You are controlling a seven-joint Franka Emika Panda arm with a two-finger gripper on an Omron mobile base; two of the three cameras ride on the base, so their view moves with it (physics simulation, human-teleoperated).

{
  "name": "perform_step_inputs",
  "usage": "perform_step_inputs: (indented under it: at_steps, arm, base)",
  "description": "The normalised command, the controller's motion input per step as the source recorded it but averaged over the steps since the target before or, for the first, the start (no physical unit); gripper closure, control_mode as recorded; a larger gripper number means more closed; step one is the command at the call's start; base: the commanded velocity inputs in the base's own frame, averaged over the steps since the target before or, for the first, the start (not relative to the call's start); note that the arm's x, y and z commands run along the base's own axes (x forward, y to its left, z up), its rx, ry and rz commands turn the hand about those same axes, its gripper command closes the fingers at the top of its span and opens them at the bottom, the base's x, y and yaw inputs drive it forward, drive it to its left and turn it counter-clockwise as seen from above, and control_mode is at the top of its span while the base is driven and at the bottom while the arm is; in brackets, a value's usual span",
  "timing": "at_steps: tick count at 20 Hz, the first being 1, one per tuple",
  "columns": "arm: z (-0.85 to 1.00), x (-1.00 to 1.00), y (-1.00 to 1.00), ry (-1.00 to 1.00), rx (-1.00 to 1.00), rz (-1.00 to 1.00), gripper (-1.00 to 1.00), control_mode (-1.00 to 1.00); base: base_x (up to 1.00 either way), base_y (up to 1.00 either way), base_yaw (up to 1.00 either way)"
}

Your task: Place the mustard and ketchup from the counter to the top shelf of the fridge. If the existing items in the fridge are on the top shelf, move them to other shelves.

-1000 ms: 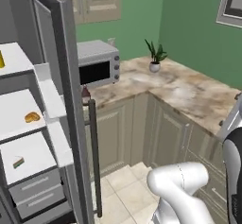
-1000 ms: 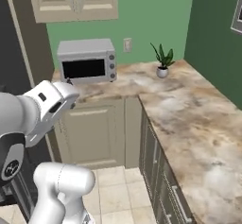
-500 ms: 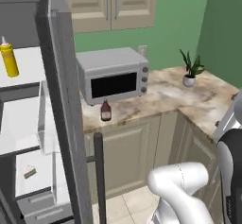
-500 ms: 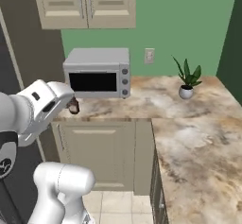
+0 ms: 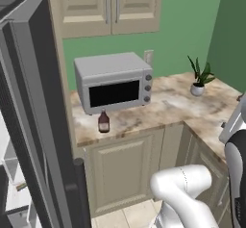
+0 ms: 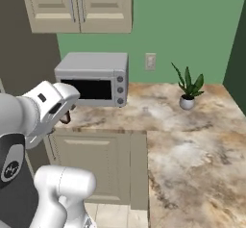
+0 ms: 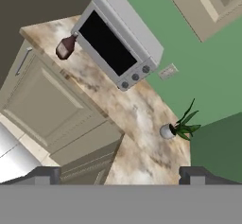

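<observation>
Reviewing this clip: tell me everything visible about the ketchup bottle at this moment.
The ketchup is a small dark reddish-brown bottle with a narrow neck and a paler band on its body. It stands upright on the counter, near the front edge, just in front of the microwave at its left end. Nothing grips it. In the hand view it shows again, beside the microwave's dark door.

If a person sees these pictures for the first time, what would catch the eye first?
Probably the grey microwave at the back of the marbled counter, under the beige wall cabinets. Next, the small dark ketchup bottle standing alone in front of it, and the potted plant near the green wall's corner.
</observation>
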Motion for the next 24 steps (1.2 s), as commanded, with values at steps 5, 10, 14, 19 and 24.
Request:
perform_step_inputs:
  at_steps: [5, 10, 14, 19, 24]
  arm:
    - [0.0, 0.0, 0.0, 0.0, 0.0, 0.0, -1.0, 1.0]
    - [0.0, 0.0, 0.0, 0.0, 0.0, 0.0, -1.0, 1.0]
    - [0.0, 0.0, 0.0, 0.0, 0.0, 0.0, -1.0, 1.0]
    - [0.0, 0.0, 0.0, 0.0, 0.0, 0.0, -1.0, 1.0]
    - [0.0, 0.0, 0.0, 0.0, 0.0, 0.0, -1.0, 1.0]
  base:
    - [0.31, 0.08, 0.04]
    - [0.25, 0.14, 0.01]
    - [0.17, 0.19, 0.08]
    - [0.14, 0.21, 0.13]
    - [0.15, 0.08, 0.19]
